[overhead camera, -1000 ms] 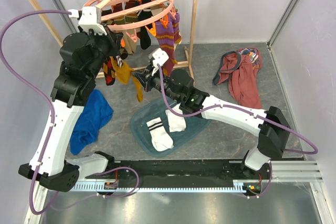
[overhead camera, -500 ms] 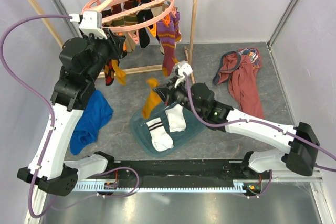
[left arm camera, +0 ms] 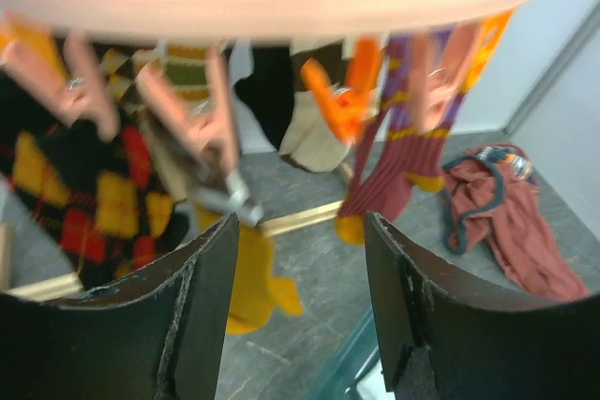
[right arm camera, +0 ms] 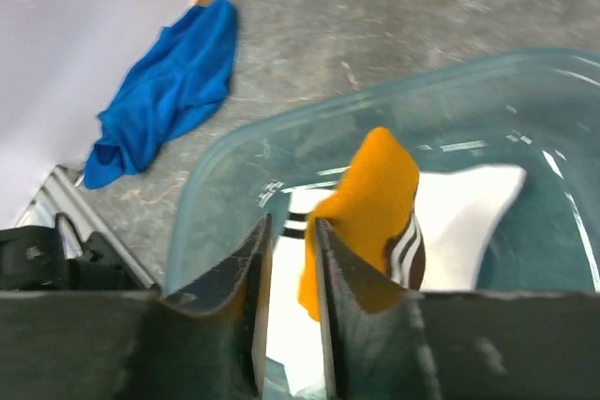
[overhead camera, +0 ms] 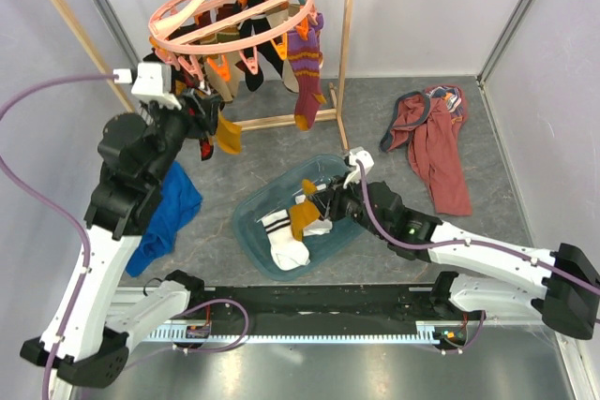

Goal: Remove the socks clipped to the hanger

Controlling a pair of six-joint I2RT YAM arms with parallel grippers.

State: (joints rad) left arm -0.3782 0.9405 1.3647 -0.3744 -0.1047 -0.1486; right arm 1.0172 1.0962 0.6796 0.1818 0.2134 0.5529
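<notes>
A grey table point(overhead camera: 394, 119) between pale walls carries a wooden rack point(overhead camera: 349, 25) in the upper left of the top view. The hanger point(overhead camera: 234, 8) hangs from the rack's bar. Several socks point(overhead camera: 253, 44) hang clipped under its ring. These include a purple sock point(overhead camera: 305, 63) on the right side, an argyle sock point(left arm camera: 84, 185), a hanging mustard sock point(overhead camera: 228, 135) on the left side, and dark and beige ones between. A tub point(overhead camera: 246, 231) sits at centre frame and holds white striped socks point(overhead camera: 281, 236). The right gripper point(right arm camera: 292, 231) reaches over the tub with its fingers nearly together. A loose mustard sock point(right arm camera: 361, 203) lies against its right finger, low over the white ones. Whether this sock is pinched or free cannot be told. The left gripper point(left arm camera: 300, 222) is raised just below the ring, facing the clips. Its jaws are spread wide with nothing between them. A blue cloth point(overhead camera: 164, 213) lies at the left and a maroon garment point(overhead camera: 436, 138) at the right. Judged status: a few socks are off the hanger, one more is arriving at the tub, and most of the work is left.
</notes>
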